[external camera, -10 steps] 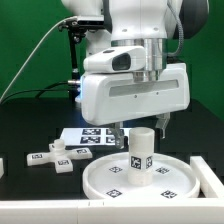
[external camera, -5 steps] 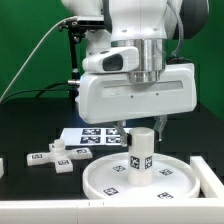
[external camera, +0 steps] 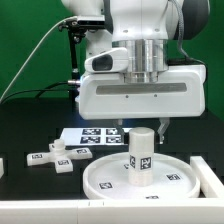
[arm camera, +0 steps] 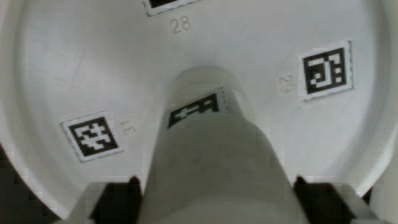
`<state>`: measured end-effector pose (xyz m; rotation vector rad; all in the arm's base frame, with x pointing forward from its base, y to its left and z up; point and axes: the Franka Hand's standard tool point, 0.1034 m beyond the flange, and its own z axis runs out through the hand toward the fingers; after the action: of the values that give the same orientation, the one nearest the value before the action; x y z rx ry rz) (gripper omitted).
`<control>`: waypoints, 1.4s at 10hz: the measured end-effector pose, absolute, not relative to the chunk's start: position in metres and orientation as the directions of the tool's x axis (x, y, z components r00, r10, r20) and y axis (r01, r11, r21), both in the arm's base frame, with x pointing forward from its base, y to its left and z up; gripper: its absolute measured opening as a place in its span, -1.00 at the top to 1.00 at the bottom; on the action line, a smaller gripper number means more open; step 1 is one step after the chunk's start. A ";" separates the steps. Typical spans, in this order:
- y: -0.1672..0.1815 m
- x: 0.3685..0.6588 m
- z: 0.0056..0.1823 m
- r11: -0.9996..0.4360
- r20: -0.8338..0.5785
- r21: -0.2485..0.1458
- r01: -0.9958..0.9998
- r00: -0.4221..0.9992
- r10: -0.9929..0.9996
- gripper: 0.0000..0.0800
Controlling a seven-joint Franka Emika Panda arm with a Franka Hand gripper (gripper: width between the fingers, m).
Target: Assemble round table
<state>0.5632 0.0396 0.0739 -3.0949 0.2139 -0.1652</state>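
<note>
The leg stands upright near the middle of the round disc, which lies flat on the black desk. The arm hangs straight above it. In the wrist view the fingers flank the leg on both sides with no gap showing, so they seem to be partly closed and clamped on it. The exterior view hides the contact. The small foot lies on the desk off the disc, towards the exterior view's left. The marker board lies behind it.
</note>
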 end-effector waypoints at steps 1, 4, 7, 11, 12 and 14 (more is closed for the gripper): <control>0.040 0.563 0.074 -0.981 0.098 -0.046 -0.190 0.976 -0.194 -0.02; 0.038 0.563 0.074 -0.951 0.088 -0.071 -0.300 0.948 -0.305 -0.02; 0.039 0.563 0.077 -0.951 0.078 -0.072 -0.300 0.949 -0.305 -0.54; 0.042 0.565 0.104 -0.951 0.068 -0.086 -0.298 0.950 -0.304 -0.62; 0.042 0.565 0.104 -0.951 0.068 -0.086 -0.298 0.950 -0.304 -0.62; 0.027 0.564 0.107 -0.977 0.076 -0.075 -0.201 0.975 -0.206 -0.62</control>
<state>0.5642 0.0266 0.1073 -3.0560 0.3153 -0.1288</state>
